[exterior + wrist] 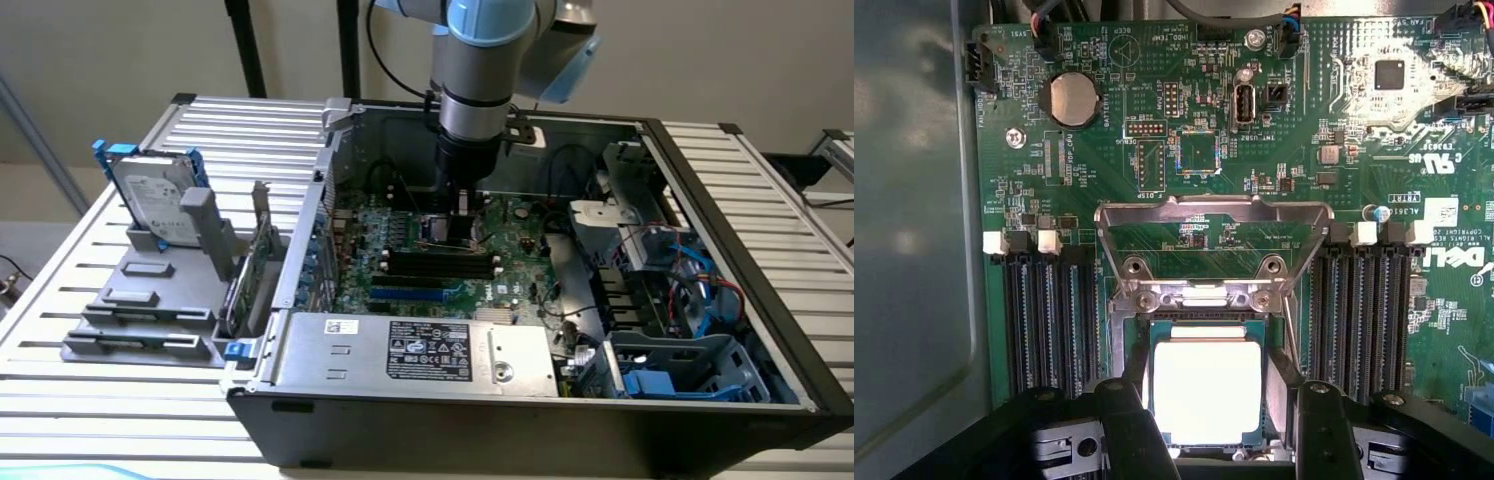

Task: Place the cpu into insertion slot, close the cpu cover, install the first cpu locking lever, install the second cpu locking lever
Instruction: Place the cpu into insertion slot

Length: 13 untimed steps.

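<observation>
The cpu (1206, 390), a pale silvery square, lies level in the insertion slot (1204, 326), whose grey rim shows around it on the green motherboard (1114, 150). My gripper (1212, 385) straddles it, one black finger (1126, 420) beside each of two opposite sides, not shut on the chip. The cpu cover (1209, 212), a grey metal frame, stands swung up and open just beyond the socket. In the exterior view the gripper (461, 205) points straight down into the open computer case, right over the slot (447, 235).
Long black memory slots (1039, 310) (1369, 310) flank the socket. A coin battery (1071, 98) sits farther along the board. The power supply (414, 350) lies along the case front, and blue cables (694, 270) are at the exterior view's right. A hard drive (154, 195) stands outside on a grey rack.
</observation>
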### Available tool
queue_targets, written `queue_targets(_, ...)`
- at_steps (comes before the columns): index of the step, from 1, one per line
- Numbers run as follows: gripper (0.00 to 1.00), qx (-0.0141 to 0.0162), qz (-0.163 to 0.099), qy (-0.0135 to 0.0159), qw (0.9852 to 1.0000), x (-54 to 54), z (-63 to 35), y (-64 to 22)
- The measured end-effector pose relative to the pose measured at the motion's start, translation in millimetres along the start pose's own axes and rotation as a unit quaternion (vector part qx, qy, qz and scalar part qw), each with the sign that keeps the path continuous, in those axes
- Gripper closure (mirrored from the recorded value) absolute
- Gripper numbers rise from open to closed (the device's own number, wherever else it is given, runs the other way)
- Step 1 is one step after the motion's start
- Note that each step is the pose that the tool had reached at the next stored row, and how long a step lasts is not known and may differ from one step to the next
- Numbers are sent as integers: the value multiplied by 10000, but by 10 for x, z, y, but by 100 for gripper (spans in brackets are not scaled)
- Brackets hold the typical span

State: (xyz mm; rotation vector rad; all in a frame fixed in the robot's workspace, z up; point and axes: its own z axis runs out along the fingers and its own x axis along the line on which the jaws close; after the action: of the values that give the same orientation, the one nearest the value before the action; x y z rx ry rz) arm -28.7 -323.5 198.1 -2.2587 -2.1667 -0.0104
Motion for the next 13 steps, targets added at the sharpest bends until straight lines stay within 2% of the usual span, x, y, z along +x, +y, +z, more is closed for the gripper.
queue_targets(13, 44, -16, 0, 2, 10000, -1, 8, -4)
